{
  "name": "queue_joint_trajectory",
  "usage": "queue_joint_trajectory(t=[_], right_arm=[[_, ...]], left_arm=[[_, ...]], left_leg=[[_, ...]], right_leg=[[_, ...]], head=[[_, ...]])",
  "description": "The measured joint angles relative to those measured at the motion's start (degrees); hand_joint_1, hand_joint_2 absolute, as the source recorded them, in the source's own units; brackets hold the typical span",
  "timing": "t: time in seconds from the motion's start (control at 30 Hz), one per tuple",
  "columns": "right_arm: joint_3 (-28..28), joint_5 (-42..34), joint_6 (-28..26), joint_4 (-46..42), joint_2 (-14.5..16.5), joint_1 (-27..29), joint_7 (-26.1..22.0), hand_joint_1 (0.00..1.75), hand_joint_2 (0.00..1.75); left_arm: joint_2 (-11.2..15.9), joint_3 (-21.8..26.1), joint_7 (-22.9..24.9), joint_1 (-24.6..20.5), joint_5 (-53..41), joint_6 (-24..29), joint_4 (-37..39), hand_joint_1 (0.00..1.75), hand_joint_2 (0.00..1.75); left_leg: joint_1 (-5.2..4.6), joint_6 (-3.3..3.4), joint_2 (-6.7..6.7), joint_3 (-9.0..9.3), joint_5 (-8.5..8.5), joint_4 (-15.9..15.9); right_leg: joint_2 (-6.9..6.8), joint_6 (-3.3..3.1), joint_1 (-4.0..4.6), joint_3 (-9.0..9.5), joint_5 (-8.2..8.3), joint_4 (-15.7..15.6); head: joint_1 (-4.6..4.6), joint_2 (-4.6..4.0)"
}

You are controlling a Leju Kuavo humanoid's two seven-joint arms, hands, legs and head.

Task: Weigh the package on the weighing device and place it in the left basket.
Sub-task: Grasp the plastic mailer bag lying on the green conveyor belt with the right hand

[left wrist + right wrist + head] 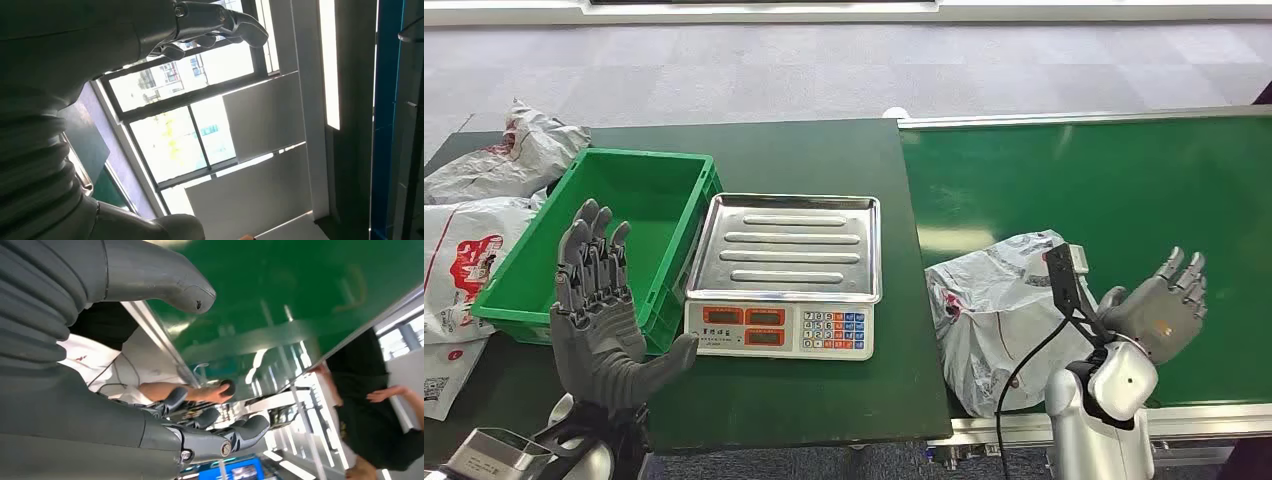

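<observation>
A grey-white plastic package (pixel 999 305) lies on the green conveyor belt (pixel 1124 190), near its front left corner. My right hand (pixel 1161 306) is held up just right of the package, back showing, fingers apart and holding nothing. The weighing scale (pixel 786 272) with its bare steel tray stands on the dark table between the belt and the green basket (pixel 624 225). My left hand (pixel 599 320) is raised in front of the basket's near right corner, fingers spread and nothing in it. In the wrist views the left hand (pixel 210 20) and the right hand (pixel 150 410) both show bare, parted fingers.
Several white plastic bags (pixel 484 200) lie left of the basket along the table's left edge. A cable and a small black device (pixel 1064 275) rise from my right forearm in front of the package. People (pixel 380 405) stand beyond the conveyor's far side in the right wrist view.
</observation>
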Motion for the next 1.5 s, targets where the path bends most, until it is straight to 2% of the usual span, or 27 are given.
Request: queue_joint_trajectory(t=[0.17,0.4,0.63,0.73,0.83,0.9,0.93,1.13,1.5], right_arm=[[-3.65,0.06,-2.09,6.74,-1.9,-3.29,-0.03,0.0,1.75],[-7.46,-0.6,-6.26,22.86,-4.81,-12.23,-3.3,0.0,1.75],[-9.2,-1.82,-6.28,30.51,-5.7,-15.62,-4.84,0.0,1.75],[-10.67,-10.0,-0.07,33.75,-5.71,-17.66,-12.61,0.0,1.75],[-12.3,-20.43,13.39,38.86,-5.54,-20.87,-24.36,0.0,1.75],[-12.72,-24.08,20.58,42.07,-5.1,-22.87,-29.48,0.0,1.75],[-12.76,-24.73,22.57,43.45,-4.79,-23.69,-30.53,0.0,1.75],[-12.71,-24.38,25.91,49.15,-3.59,-26.77,-28.76,0.0,1.75],[-12.18,-24.74,30.12,52.84,-3.57,-27.44,-28.11,0.0,1.75]], left_arm=[[0.0,0.0,0.07,0.04,0.04,-0.52,-0.03,0.0,1.75],[-0.02,0.0,0.68,0.01,0.4,-1.52,-0.85,0.0,1.75],[-0.02,0.0,0.72,0.0,0.46,-1.87,-1.11,0.0,1.75],[-0.02,0.0,0.62,-0.02,0.42,-2.05,-1.11,0.0,1.75],[-0.02,0.0,-0.03,-0.27,0.08,-2.14,-0.95,0.0,1.75],[-0.01,0.02,-0.58,-0.57,-0.21,-2.29,-0.66,0.0,1.75],[0.0,0.03,-0.78,-0.69,-0.32,-2.43,-0.48,0.0,1.75],[0.17,0.38,-1.22,-0.97,-0.41,-3.08,0.59,0.0,1.75],[0.43,0.48,-1.66,-2.23,-0.33,-3.8,2.54,0.0,1.75]], left_leg=[[-0.06,0.0,0.0,0.0,0.03,0.0],[-0.06,-0.01,0.02,0.05,0.08,0.0],[-0.07,-0.01,0.02,0.02,0.07,0.0],[-0.07,-0.01,0.05,-0.01,0.06,-0.01],[-0.07,-0.02,0.07,0.0,0.08,-0.01],[-0.06,-0.03,0.05,0.02,0.11,-0.01],[-0.06,-0.03,0.02,0.02,0.14,-0.01],[-0.06,-0.03,-0.06,0.0,0.17,-0.01],[-0.09,-0.04,-0.05,-0.01,0.15,-0.01]], right_leg=[[0.0,0.0,0.01,-0.01,0.01,0.02],[0.04,-0.02,0.01,-0.01,0.03,0.03],[0.03,-0.02,0.01,-0.02,0.03,0.03],[0.06,-0.02,0.01,-0.03,0.03,0.04],[0.07,-0.03,0.01,-0.05,0.04,0.04],[0.06,-0.04,0.02,-0.05,0.05,0.05],[0.03,-0.04,0.02,-0.04,0.06,0.05],[-0.07,-0.04,0.02,-0.03,0.05,0.09],[-0.06,-0.03,0.0,-0.05,0.05,0.07]], head=[[-0.01,0.0],[-0.01,0.0],[-0.01,0.0],[0.0,0.0],[0.0,0.0],[-0.01,0.0],[-0.01,0.0],[-0.01,0.0],[-0.01,0.0]])
